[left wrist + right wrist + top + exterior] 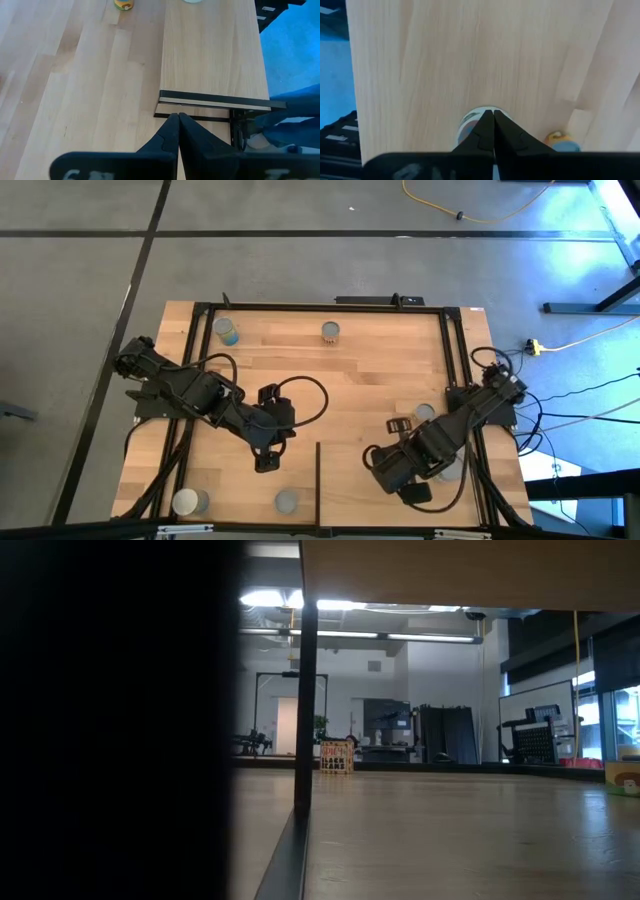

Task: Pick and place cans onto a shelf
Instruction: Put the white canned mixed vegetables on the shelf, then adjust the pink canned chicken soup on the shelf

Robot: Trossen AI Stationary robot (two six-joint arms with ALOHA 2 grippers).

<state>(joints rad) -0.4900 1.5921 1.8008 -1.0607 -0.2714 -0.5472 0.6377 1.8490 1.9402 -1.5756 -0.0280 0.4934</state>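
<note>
Both arms sit over the plank table (340, 380) in the high view. Left gripper (266, 463) is lower centre-left of the frame, fingers clenched together and holding nothing; the left wrist view shows the two dark fingers (170, 131) pressed tip to tip, pointing at the dark edge strip of the shelf (212, 50). Right gripper (413, 492) is lower right of the high view, over the pale shelf panel (345, 480), also clenched and empty; the right wrist view shows its fingers (487, 127) pinched shut above a can (470, 122) standing on pale wood, not gripped, with a second can (562, 141), yellow and blue, at the lower right of that frame. Cans in the high view: blue-labelled can (228, 331) upper left of the table, grey-top can (331, 331) upper centre, white-top can (187, 502) lower left, grey can (288, 502) bottom centre just left of the shelf's dark strip, one can (425, 412) just beside the right arm, another can (452, 470) partly hidden under that arm. Left wrist view also catches a yellow-green can (124, 4) at the top edge. Low view is mostly blocked: dark mass on the left, wood panel underside (470, 570) across the top, room beyond; no gripper visible there.
</note>
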